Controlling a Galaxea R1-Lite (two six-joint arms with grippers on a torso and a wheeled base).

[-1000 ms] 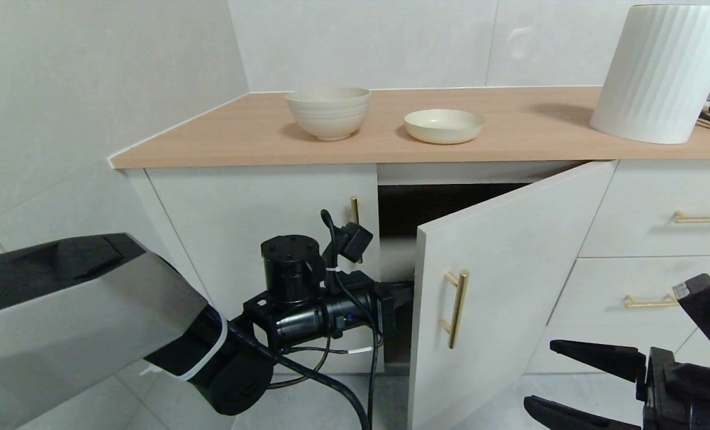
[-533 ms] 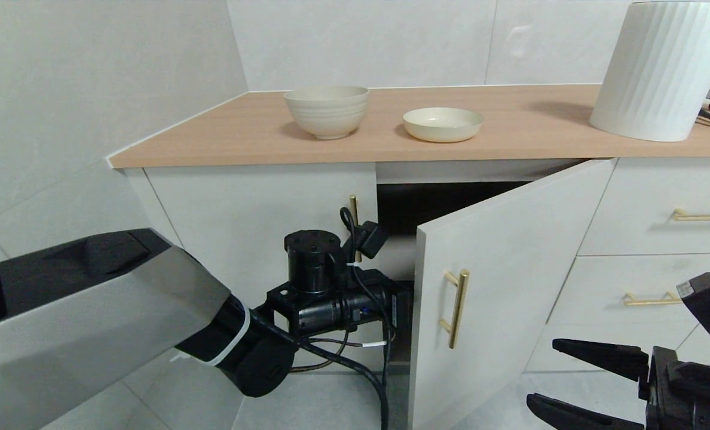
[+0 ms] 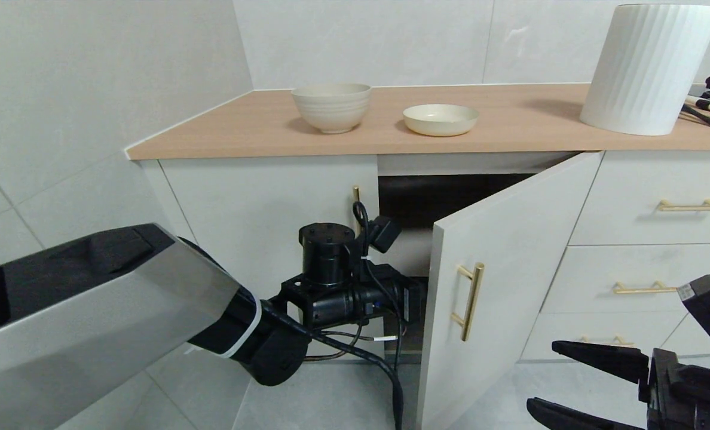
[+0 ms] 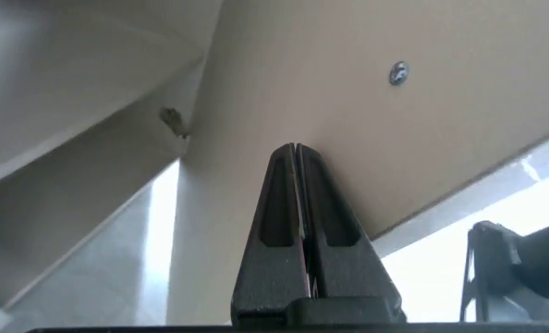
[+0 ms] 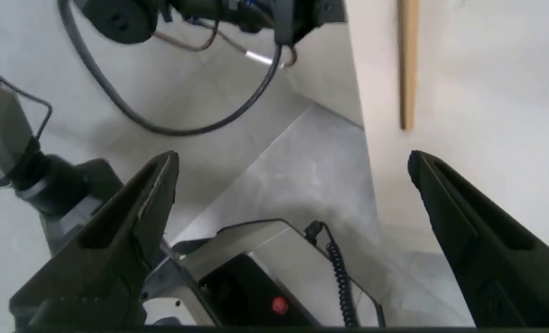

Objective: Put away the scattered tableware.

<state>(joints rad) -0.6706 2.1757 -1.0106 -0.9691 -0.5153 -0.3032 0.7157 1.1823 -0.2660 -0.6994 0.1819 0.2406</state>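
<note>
I saw the bowl [image 3: 331,106] and the shallow dish [image 3: 440,119] sitting apart on the wooden tabletop [image 3: 528,122], the bowl nearer the wall corner. Below them a cabinet door [image 3: 510,251] stood ajar. My left gripper [image 4: 296,162] sat low in that opening, close to a pale panel, its jaws pressed together on nothing. My right gripper [image 3: 576,385] hung low before the drawers [image 3: 648,239], well apart from the tableware, jaws spread wide and empty. A tall white ribbed container [image 3: 649,68] stood farther right on the tabletop
</note>
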